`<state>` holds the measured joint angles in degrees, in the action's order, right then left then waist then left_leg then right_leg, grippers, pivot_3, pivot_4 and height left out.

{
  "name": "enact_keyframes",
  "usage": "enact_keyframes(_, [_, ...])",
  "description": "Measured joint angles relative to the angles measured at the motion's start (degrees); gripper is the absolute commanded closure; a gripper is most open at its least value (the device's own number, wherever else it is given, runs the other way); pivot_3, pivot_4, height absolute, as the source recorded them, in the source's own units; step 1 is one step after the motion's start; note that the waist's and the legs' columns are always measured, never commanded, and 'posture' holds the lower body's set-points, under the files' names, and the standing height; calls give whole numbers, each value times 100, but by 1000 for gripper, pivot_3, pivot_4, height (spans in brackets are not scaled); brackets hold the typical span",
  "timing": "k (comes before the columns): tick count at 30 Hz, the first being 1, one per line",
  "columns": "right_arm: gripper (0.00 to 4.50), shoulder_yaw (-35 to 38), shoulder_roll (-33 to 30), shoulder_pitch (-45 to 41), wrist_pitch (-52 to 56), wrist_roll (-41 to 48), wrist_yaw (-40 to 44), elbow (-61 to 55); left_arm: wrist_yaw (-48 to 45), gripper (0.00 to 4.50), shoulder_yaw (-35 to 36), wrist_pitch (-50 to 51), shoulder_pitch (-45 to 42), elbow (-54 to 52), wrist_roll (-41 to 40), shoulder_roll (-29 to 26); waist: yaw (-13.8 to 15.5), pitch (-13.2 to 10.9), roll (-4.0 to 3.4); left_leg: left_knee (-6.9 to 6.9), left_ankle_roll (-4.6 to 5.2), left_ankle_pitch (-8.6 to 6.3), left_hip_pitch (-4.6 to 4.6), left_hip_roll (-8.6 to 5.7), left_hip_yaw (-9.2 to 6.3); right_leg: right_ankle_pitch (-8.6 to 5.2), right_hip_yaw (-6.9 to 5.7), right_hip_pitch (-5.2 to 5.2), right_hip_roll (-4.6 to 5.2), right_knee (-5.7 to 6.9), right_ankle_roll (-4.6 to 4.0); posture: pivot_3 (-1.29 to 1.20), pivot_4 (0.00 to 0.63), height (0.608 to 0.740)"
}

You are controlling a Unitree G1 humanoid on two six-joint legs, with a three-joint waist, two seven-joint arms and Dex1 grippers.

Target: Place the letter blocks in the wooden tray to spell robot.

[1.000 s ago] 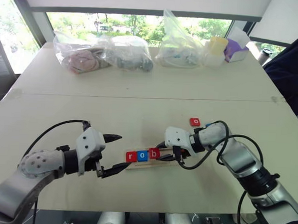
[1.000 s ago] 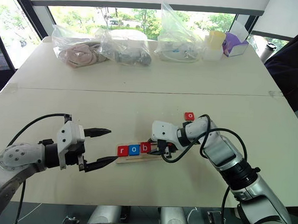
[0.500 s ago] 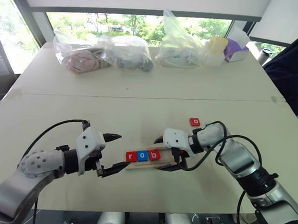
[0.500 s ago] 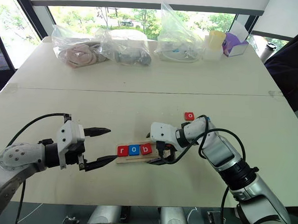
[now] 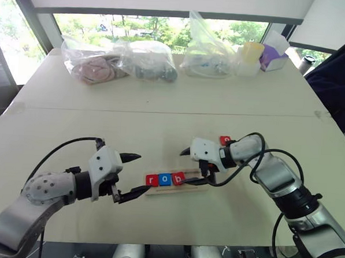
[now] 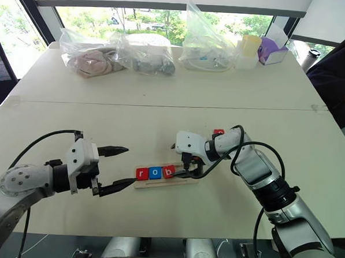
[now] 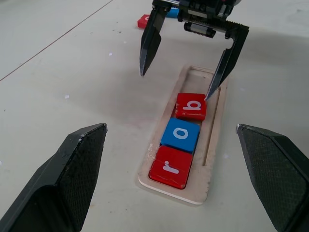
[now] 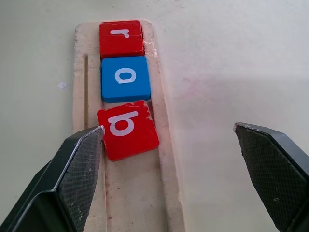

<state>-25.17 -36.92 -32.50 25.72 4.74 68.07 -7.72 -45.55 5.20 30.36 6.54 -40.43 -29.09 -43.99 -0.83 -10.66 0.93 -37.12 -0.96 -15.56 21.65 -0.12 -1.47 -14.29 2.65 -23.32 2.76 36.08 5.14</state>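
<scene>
- Your right gripper (image 5: 190,164) has just let go: its jaws now stand apart above the b block (image 8: 127,128), which lies slightly crooked in the wooden tray (image 7: 216,145).
- Left gripper (image 5: 131,175) waits, jaws apart.
- Count: three blocks in the tray, r (image 7: 170,166), o (image 7: 180,135), b; a red o (image 5: 224,140) on the counter (image 5: 163,94); t not identifiable.

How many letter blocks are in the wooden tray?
3: the red r, blue o and red b sit in a row in the wooden tray, the b slightly crooked.

r, o, b blocks (image 7: 182,134) in wooden tray (image 7: 214,145)
</scene>
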Motion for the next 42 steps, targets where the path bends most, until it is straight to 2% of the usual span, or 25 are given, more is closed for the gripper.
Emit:
enact_keyframes(38, [73, -118, 445, -19, 29, -83, -130, 175, 70, 0, -70, -74, 7, 43, 177, 171, -2, -1, 0, 1, 0, 0, 9, 0, -1, 0, 0, -8, 2, -1, 0, 0, 150, 740])
enact_keyframes(42, [73, 566, 403, -42, 789, 444, -303, -222, 73, 0, -115, -75, -10, 48, 196, 180, 9, -3, -3, -2, 0, 0, 22, 0, -3, 1, -1, -16, 8, 0, 0, 0, 150, 740])
